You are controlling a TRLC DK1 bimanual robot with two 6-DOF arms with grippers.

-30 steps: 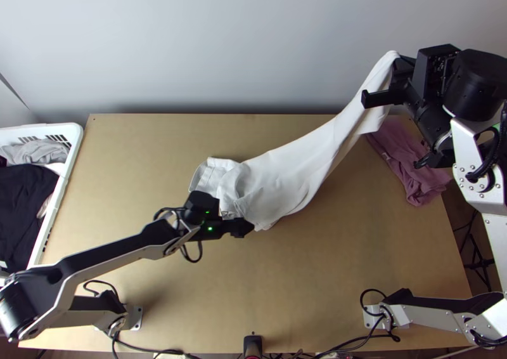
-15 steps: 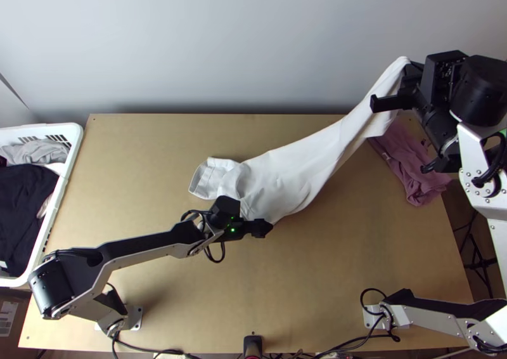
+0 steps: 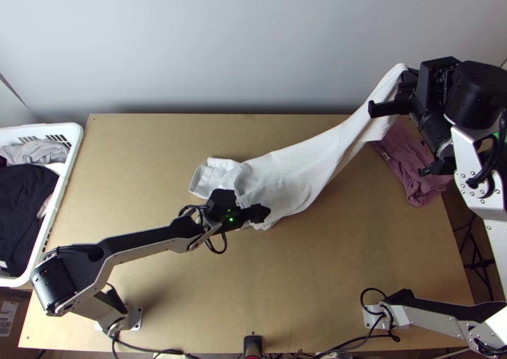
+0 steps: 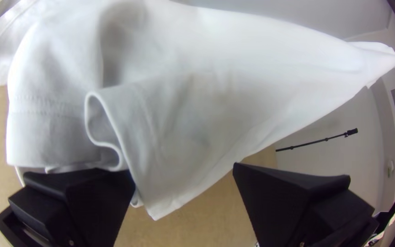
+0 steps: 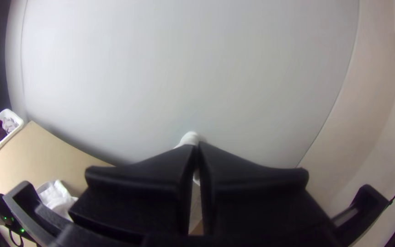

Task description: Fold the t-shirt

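In the top view, the white t-shirt [image 3: 291, 172] is lying partly bunched at the middle of the table [image 3: 146, 169], its other end rising over the table's far right corner to the right gripper [image 3: 409, 83]; the left gripper [image 3: 260, 213] is standing by the part at the table's middle. In the left wrist view, the left gripper [image 4: 184, 169] is holding its fingers spread (a curling hem is showing beside one). In the right wrist view, the right gripper [image 5: 196, 145] is pinching the t-shirt's raised end.

Nothing can be read (the pale label [image 3: 7, 314] on the box [image 3: 21, 297] by the worktop's [image 3: 304, 283] near left corner included).
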